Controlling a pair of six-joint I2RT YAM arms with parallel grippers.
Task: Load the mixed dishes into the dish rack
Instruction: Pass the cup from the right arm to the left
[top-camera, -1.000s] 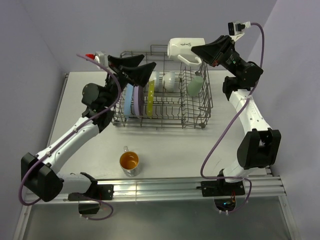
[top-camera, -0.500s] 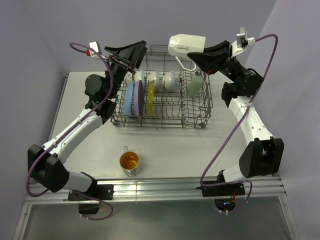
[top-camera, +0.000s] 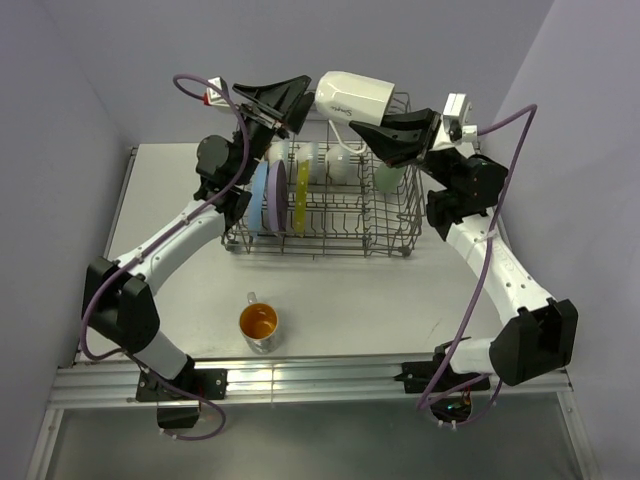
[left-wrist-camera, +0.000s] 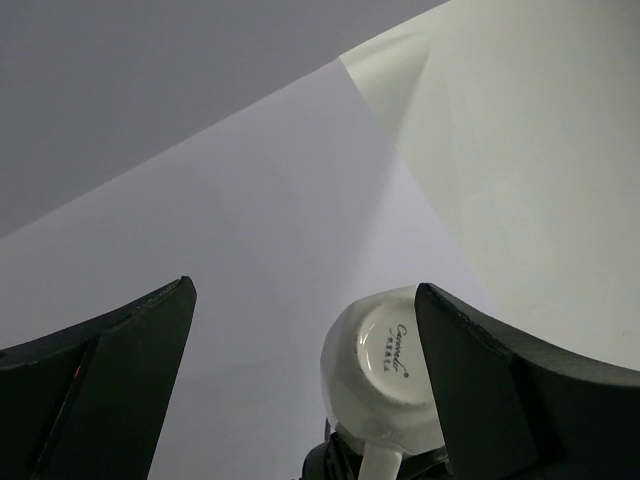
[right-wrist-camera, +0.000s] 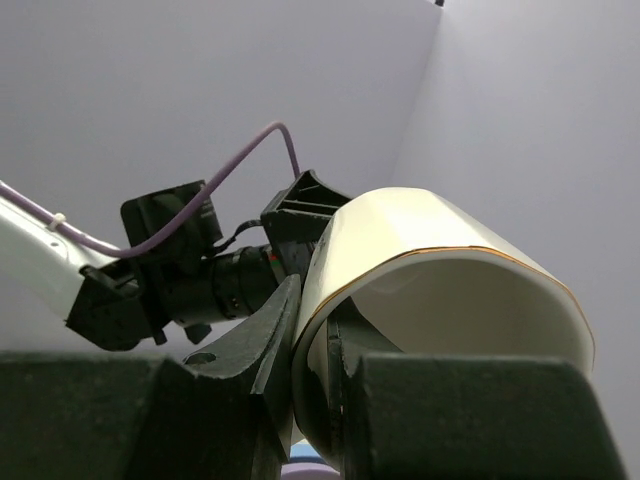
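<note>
Top external view: the white mug (top-camera: 352, 95) lies on its side high above the dish rack (top-camera: 400, 225). The right fingers (top-camera: 385, 130) are clenched on its rim. Its long axis points base-first at the released, wide-spread left fingers (top-camera: 280, 95), just beside the base.

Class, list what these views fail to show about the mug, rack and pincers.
- Top view: left pincer covers the dish rack far-left corner.
- Left wrist view: white mug handle cut by bottom edge.
- Right wrist view: mug and right pincer fill the lower frame; rack unseen.
</note>
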